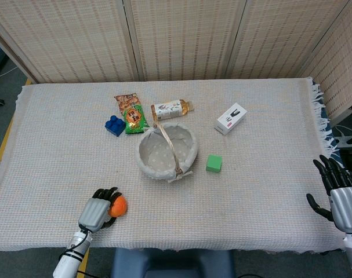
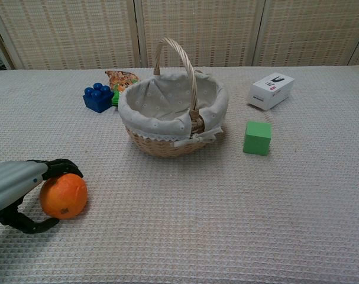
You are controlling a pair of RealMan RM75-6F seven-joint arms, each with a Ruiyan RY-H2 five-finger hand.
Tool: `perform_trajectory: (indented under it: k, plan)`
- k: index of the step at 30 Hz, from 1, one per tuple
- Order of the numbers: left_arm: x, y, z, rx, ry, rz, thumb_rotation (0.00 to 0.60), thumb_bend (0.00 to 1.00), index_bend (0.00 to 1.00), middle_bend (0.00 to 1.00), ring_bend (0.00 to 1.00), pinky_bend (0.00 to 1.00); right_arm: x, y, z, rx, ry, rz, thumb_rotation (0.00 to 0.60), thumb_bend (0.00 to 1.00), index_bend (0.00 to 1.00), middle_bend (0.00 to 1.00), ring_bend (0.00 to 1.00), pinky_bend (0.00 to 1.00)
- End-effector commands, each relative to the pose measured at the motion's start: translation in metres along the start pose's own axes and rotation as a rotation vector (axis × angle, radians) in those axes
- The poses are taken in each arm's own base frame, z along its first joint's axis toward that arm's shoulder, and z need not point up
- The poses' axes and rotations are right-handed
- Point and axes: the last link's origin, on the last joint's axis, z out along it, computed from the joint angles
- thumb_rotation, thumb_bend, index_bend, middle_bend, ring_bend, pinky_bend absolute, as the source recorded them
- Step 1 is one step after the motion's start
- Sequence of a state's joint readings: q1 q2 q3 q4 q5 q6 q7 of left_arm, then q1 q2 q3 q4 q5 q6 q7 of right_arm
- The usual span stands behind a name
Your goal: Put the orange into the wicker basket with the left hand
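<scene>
The left hand (image 2: 16,189) curls its fingers over and under the orange (image 2: 63,196) at the table's near left corner, with the wicker basket (image 2: 173,112) lying farther back and right.

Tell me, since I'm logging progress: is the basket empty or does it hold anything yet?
Empty. The basket shows only bare lining; the orange sits on the table in the left robot hand.
</scene>
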State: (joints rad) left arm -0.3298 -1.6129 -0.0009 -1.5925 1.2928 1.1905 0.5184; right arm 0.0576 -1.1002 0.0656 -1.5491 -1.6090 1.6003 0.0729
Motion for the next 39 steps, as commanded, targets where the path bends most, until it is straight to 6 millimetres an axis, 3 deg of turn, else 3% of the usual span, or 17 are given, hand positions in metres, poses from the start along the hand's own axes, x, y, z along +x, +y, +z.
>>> perform_trajectory:
  k: [1, 9, 14, 29, 35, 39]
  plan:
    - [0.001, 0.000, 0.000, 0.004, 0.017, -0.006, 0.600, 0.32, 0.32, 0.13, 0.18, 0.18, 0.000, 0.000, 0.000, 0.000, 0.000, 0.000, 0.600, 0.22, 0.00, 0.00, 0.00, 0.17]
    - [0.002, 0.002, 0.001, 0.008, 0.064, -0.031, 0.600, 0.33, 0.44, 0.19, 0.24, 0.22, 0.000, 0.000, 0.000, 0.001, 0.001, -0.001, 0.600, 0.22, 0.00, 0.00, 0.00, 0.17]
    - [0.008, 0.001, 0.005, 0.007, 0.087, -0.026, 0.600, 0.34, 0.46, 0.20, 0.24, 0.23, 0.000, 0.000, 0.000, 0.000, 0.000, -0.002, 0.600, 0.22, 0.00, 0.00, 0.00, 0.17]
    - [0.103, -0.027, 0.044, 0.054, 0.277, 0.174, 0.600, 0.34, 0.47, 0.21, 0.25, 0.24, -0.001, -0.001, -0.001, 0.004, -0.014, 0.000, 0.600, 0.22, 0.00, 0.00, 0.00, 0.17]
    - [0.119, -0.021, 0.049, 0.042, 0.300, 0.187, 0.600, 0.34, 0.47, 0.21, 0.25, 0.24, -0.002, -0.001, 0.000, 0.003, -0.016, -0.002, 0.600, 0.22, 0.00, 0.00, 0.00, 0.17]
    - [0.135, 0.003, 0.058, -0.016, 0.328, 0.155, 0.600, 0.34, 0.47, 0.21, 0.25, 0.24, -0.004, -0.002, -0.001, 0.007, -0.026, -0.007, 0.600, 0.22, 0.00, 0.00, 0.00, 0.17]
